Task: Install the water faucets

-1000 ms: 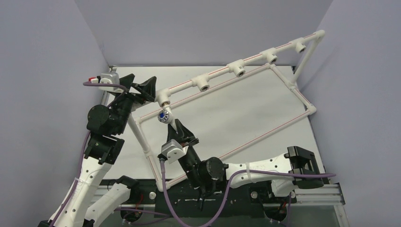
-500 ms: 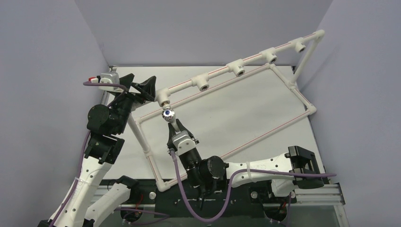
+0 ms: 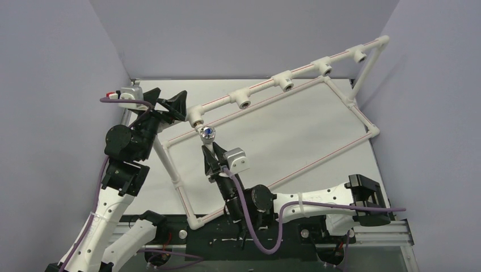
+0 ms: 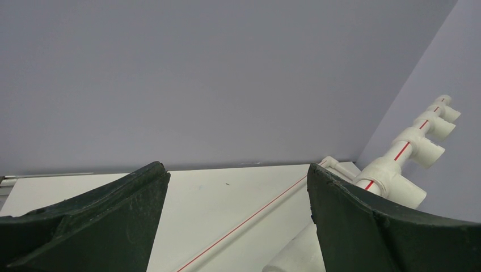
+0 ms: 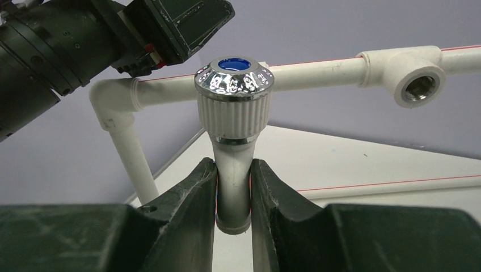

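The right fingers [image 5: 193, 198] are clenching the faucet [image 5: 232, 170] by its stem, knob [image 5: 233, 79] pointing up, threaded inlet toward the end socket [image 3: 195, 120] just beyond. The left fingers [image 4: 102, 215] are hanging released nearby.

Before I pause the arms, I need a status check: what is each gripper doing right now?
Left gripper: open, holding nothing.
Right gripper: shut on the water faucet, gripping its white stem.
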`<state>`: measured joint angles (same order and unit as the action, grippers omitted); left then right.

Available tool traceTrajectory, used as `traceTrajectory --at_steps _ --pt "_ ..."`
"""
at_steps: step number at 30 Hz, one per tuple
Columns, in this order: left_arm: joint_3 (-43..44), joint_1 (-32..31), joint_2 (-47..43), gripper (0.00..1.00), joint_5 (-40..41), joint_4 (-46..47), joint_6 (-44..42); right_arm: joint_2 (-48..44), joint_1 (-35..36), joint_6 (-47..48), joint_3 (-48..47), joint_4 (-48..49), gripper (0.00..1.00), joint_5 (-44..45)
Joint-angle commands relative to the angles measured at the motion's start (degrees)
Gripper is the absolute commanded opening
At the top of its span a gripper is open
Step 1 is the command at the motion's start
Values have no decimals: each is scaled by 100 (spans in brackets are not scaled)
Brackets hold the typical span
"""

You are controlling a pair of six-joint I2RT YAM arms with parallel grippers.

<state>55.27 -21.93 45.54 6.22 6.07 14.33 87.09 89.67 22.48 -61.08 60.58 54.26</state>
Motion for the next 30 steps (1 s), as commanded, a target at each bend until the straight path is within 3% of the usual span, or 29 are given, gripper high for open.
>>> traceTrajectory --at_steps 1,30 --pt "-420 -145 10 90 -270 -1697 200 -256 -292 -954 -60 353 0 -81" --pt "-488 4 -149 90 -235 -1611 237 -191 -463 -4587 348 817 0 851"
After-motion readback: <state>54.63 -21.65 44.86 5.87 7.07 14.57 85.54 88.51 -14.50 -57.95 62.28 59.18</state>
